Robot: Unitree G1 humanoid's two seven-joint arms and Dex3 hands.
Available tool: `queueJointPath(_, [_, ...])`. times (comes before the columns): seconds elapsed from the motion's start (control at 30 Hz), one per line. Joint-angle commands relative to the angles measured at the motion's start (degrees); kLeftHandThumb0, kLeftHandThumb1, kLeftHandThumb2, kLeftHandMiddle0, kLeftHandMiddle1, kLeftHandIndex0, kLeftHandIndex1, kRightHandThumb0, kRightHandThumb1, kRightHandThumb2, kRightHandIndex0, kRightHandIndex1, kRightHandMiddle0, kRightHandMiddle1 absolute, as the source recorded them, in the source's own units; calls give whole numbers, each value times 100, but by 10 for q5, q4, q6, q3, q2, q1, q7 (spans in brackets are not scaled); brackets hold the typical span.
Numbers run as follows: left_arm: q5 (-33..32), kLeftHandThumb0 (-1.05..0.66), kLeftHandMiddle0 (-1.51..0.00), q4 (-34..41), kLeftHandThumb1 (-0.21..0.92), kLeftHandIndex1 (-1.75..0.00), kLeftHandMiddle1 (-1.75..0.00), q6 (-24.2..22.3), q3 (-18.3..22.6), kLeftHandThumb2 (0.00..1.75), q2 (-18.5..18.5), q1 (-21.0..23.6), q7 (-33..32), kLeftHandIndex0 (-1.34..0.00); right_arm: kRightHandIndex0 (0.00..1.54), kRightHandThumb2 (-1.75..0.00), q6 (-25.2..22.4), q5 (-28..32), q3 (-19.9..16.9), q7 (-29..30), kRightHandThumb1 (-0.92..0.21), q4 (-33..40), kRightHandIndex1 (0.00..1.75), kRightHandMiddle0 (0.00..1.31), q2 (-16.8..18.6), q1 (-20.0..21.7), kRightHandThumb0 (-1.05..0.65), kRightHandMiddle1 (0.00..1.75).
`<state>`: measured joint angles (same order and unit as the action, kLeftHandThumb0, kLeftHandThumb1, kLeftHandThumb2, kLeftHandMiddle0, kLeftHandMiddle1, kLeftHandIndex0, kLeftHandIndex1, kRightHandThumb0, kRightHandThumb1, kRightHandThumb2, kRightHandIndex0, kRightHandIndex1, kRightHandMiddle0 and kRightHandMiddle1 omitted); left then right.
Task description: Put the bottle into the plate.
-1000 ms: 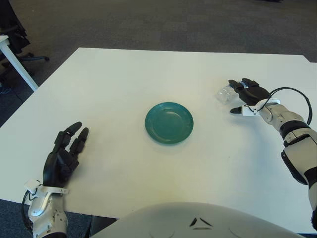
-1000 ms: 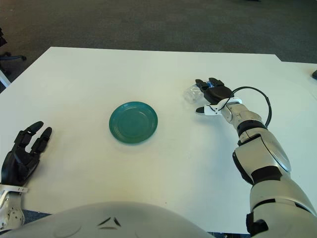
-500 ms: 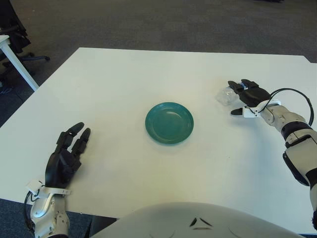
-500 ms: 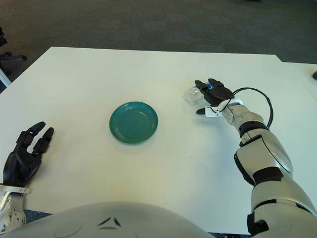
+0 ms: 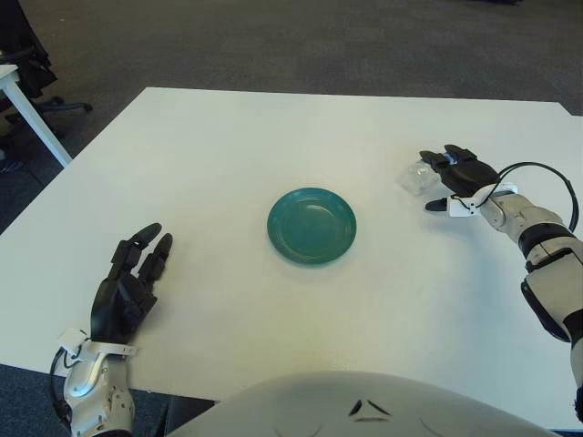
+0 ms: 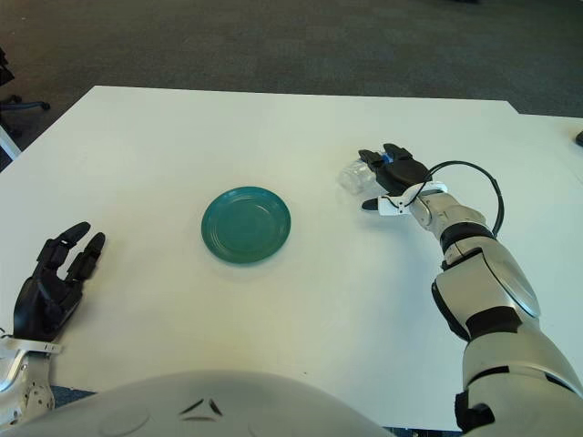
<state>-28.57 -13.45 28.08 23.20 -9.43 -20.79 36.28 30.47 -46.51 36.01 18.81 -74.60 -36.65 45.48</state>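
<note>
So the setup is a big white tabletop sitting on dark grey carpet, with part of an office chair and the leg of another white desk peeking in at the far left. Pretty much dead centre there's a teal plate, and it's got nothing in it. The bottle is a small clear plastic one, lying on its side over on the right part of the tabletop, well apart from the plate. The right robot hand is right on it: the black fingers drape over the top of the bottle while the thumb pokes out on the near side, but I honestly can't tell whether it's actually clamped on the thing or just touching it (the bottle does look to be down on the surface, not lifted). The left robot hand shows near the front left edge, fingers spread and relaxed, holding nothing, a good way off from the plate.
</note>
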Motion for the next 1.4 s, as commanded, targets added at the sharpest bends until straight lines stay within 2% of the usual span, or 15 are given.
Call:
queueJointPath(0.0, [10, -90, -29, -7, 92, -74, 0, -7, -10, 97, 11, -4, -9, 0, 36, -25, 6, -11, 9, 6, -92, -10, 64, 3, -1, -23, -85, 127])
queueJointPath(0.03, [11, -90, -29, -7, 92, -74, 0, -6, -11, 97, 11, -4, -10, 0, 35, -23, 8, -12, 10, 11, -92, -10, 81, 4, -2, -23, -81, 137])
queueJointPath(0.17, [14, -90, -29, -6, 92, -74, 0, -5, -15, 97, 13, -4, -14, 0, 37, -17, 14, -21, 20, 37, -92, -12, 119, 10, -4, -22, -73, 166])
queueJointPath(0.2, [14, -90, -29, -6, 92, -74, 0, -4, -16, 97, 13, -4, -15, 0, 38, -16, 18, -24, 22, 46, -92, -13, 122, 12, -6, -22, -72, 168])
queueJointPath(0.27, [16, -90, -29, -5, 92, -74, 0, -4, -17, 97, 14, -4, -17, 0, 44, -15, 25, -29, 27, 61, -92, -13, 153, 24, -8, -22, -68, 172])
queueJointPath(0.37, [18, -90, -29, -5, 92, -74, 0, -2, -20, 97, 16, -4, -20, 0, 52, -17, 32, -34, 30, 72, -92, -16, 168, 36, -9, -22, -67, 174])
queueJointPath(0.5, [20, -90, -29, -6, 92, -74, 0, -1, -22, 97, 17, -3, -23, 0, 62, -23, 34, -44, 40, 87, -92, -17, 173, 47, -10, -20, -67, 174])
queueJointPath(0.57, [21, -90, -29, -5, 92, -74, 0, 0, -23, 97, 17, -3, -25, 0, 71, -31, 35, -54, 49, 100, -92, -15, 174, 56, -12, -16, -68, 175])
queueJointPath(0.77, [24, -90, -29, -7, 92, -74, 0, 1, -27, 97, 18, -1, -29, 0, 84, -44, 42, -61, 56, 104, -92, -5, 175, 70, -18, -2, -70, 175])
queueJointPath(1.0, [26, -90, -29, -9, 92, -74, 0, 2, -29, 97, 19, 2, -32, 0, 94, -52, 30, -58, 56, 104, -92, -9, 175, 78, -14, -4, -69, 175])
queueJointPath(1.37, [29, -90, -29, -12, 92, -74, 0, 4, -33, 97, 19, 5, -37, 0, 101, -57, 22, -47, 48, 100, -92, -8, 175, 87, -12, -6, -64, 175])
